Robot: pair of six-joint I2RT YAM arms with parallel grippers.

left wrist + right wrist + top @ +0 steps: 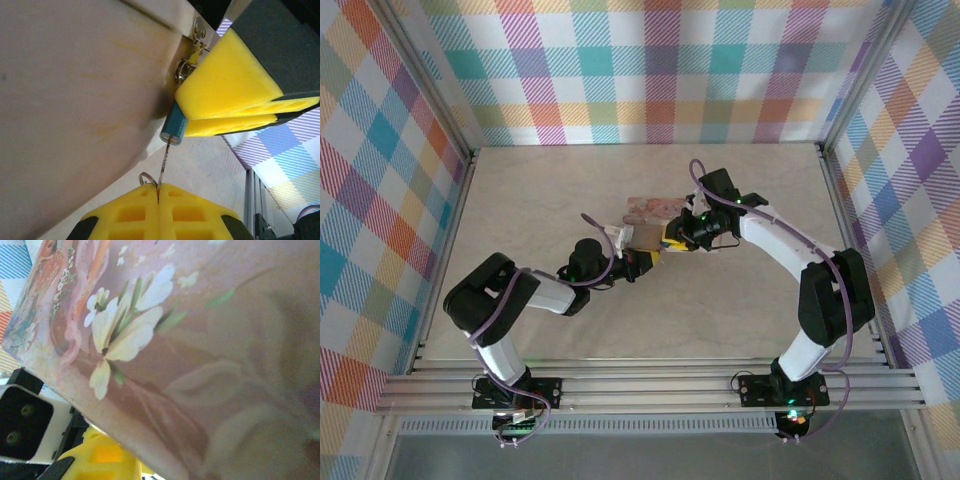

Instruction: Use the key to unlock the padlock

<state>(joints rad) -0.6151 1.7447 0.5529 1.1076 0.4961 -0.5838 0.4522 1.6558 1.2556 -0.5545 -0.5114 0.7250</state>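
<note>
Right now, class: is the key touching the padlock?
Touching. The left wrist view shows the key with its tip meeting the bottom face of the padlock, no gap between them.

Your desk [540, 190] is a pale beige sheet, matte, evenly lit, with soft shadows. Plaid cloth in pink, teal, orange, yellow and purple covers the back wall [650, 70], the left wall [370, 200] and the right wall [920, 200]. Aluminium posts [433, 95] rise at the back corners. Grooved aluminium rails [650, 385] run along the desk's near edge. In the left wrist view you see the same plaid beyond the desk, blue and yellow squares.
</note>
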